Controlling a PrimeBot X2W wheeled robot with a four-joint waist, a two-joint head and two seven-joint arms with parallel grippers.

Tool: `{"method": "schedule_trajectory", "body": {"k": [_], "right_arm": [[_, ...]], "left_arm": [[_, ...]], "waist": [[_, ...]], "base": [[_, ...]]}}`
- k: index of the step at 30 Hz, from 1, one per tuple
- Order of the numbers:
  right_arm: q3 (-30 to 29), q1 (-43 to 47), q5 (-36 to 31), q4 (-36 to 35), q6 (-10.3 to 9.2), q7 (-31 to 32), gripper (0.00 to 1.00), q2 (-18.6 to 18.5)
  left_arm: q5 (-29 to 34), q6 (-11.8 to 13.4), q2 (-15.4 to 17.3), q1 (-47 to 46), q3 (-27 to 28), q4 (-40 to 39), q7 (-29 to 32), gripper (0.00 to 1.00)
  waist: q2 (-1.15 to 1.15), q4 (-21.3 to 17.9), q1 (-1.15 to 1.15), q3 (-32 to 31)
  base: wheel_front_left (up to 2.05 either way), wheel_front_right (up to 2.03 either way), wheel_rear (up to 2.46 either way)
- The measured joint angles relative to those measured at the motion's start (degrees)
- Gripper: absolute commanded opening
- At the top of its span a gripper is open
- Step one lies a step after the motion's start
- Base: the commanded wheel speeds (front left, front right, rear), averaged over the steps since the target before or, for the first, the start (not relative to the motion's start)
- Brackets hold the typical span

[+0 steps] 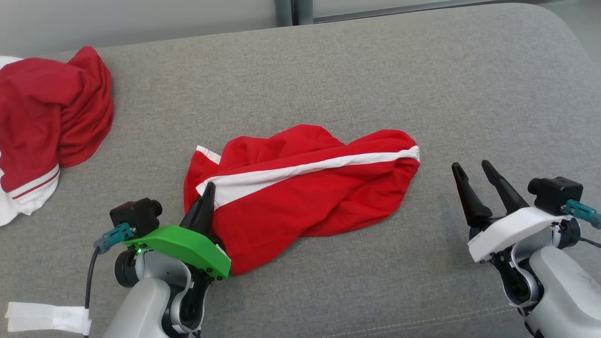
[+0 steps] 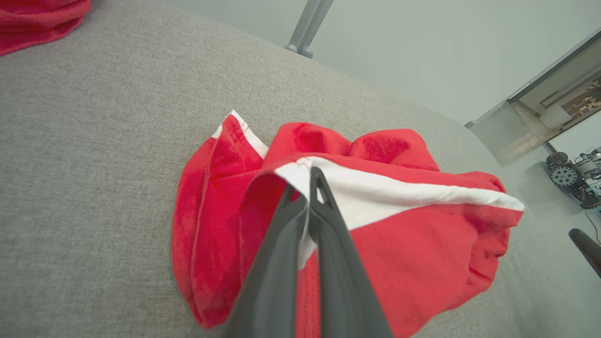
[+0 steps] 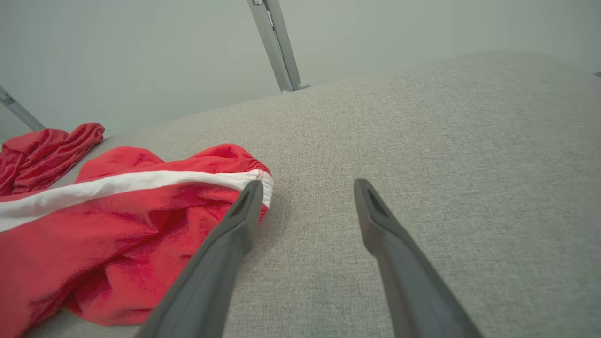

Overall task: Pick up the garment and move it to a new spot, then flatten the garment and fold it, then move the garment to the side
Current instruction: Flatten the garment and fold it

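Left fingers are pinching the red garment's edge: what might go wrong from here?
The left fingers pinch only the white-striped edge of the red garment, so it may slip free on lifting. The right fingers stand open, apart from it, so the crumpled cloth may hang bunched.

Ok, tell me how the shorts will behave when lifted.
Likely floppy: the shorts lie crumpled in soft folds, so they should hang from the left pincer. Probably light: the cloth looks thin. Unlikely to roll.
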Motion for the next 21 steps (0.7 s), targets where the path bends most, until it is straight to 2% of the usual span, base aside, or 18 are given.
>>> {"method": "schedule_trajectory", "body": {"k": [6,15,21], "right_arm": [[-1.1,-3.4,6.6,4.7,4.71,0.9,1.0,2.6],[1.8,-9.2,9.0,10.2,6.26,5.4,1.0,2.6],[4.2,-11.9,9.8,12.6,6.26,7.4,1.0,2.6]], "left_arm": [[0.0,0.0,-0.1,0.5,0.0,-0.4,0.1,0.0],[0.0,0.0,-0.1,0.5,-0.2,-0.6,0.4,0.0],[0.0,0.1,-0.2,0.4,-0.3,-0.6,0.6,0.0]], "waist": [[0.0,1.3,0.0,1.1],[0.0,2.7,0.0,3.0],[0.0,3.6,0.0,3.6]], "base": [[0.0,0.0,0.0],[0.0,0.0,0.0],[0.0,0.0,0.0]]}}
